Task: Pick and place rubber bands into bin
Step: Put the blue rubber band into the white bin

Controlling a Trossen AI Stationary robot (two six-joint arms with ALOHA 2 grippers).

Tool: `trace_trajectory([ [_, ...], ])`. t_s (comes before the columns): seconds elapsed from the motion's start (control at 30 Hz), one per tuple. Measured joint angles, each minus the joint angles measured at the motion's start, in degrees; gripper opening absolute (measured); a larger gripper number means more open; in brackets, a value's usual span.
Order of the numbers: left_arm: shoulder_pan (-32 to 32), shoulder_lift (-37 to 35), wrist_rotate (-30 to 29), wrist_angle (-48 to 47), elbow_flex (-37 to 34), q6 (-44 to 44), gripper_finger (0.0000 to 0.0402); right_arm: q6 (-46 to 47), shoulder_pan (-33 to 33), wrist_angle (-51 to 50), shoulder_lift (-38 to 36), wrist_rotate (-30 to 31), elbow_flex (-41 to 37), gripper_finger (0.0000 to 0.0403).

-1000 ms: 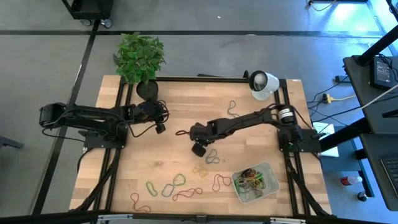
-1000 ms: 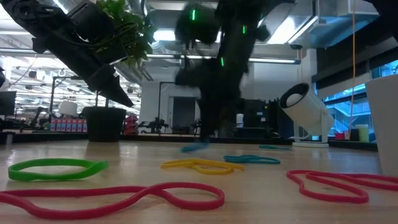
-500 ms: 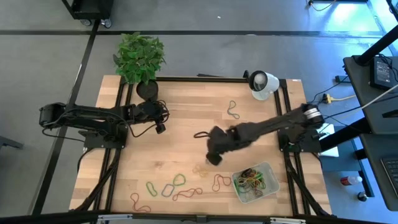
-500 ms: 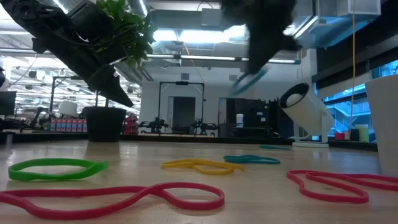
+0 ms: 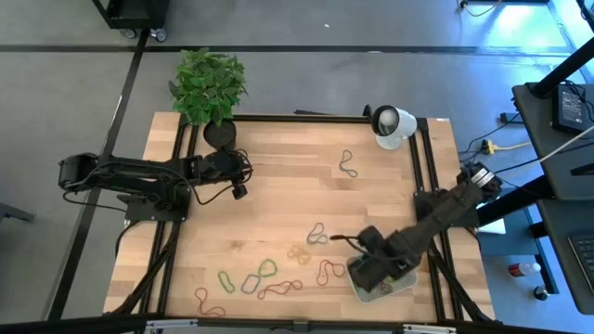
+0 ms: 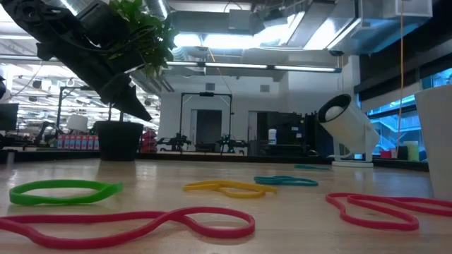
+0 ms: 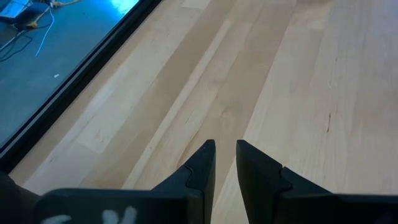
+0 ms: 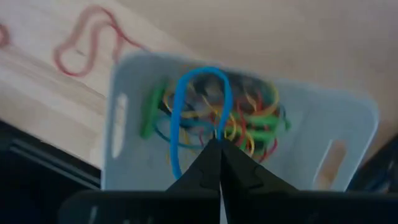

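My right gripper [image 5: 373,269] hangs over the bin [image 5: 406,278] at the table's near right, pointing down, shut on a blue rubber band [image 8: 186,106]. The bin [image 8: 348,124] holds a tangle of green, red and yellow bands [image 8: 255,118]. Several loose rubber bands lie flat on the wood: red [image 5: 329,271], green [image 5: 267,269], yellowish [image 5: 299,252], grey [image 5: 317,232], one far off [image 5: 348,165]. The low view shows green [image 6: 63,190], red [image 6: 134,224] and yellow [image 6: 226,187] bands. My left gripper [image 7: 225,146] waits at the table's left, slightly open, above bare wood. My right gripper pinches the blue band at one end of its loop [image 8: 216,134] between its two shut fingertips. The fingers come from above, pointing down. The band hangs as a long open loop below the fingers, over the bands in the bin; whether its lower end touches them I cannot tell.
A potted plant [image 5: 212,88] stands at the far left corner and a white round device [image 5: 392,125] at the far right. Black frame rails [image 5: 432,199] run along the table's left and right sides. Bare wood lies between the two arms.
My right gripper has swung from the table's middle toward the near right corner and risen, rolling its wrist, and now stands over the bin. The blue band went with it, lifted clear of the table and hanging from the shut fingertips.
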Motion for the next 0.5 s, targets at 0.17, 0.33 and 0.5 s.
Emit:
trace_trajectory([
  [0.17, 0.0, 0.0, 0.0, 0.8, 0.0, 0.0, 0.0059, 9.7, 4.1, 2.3, 0.0, -4.2, -5.7, 0.0],
  [0.33, 0.0, 0.0, -0.1, 2.5, 0.0, 0.0, 0.0059, 11.7, 5.0, 10.8, 0.0, -6.0, -14.0, 0.0],
  [0.5, 0.0, 0.0, -0.1, 3.0, 0.0, 0.0, 0.0059, 11.8, 4.2, 22.6, 0.0, -6.0, -21.7, 0.0017],
])
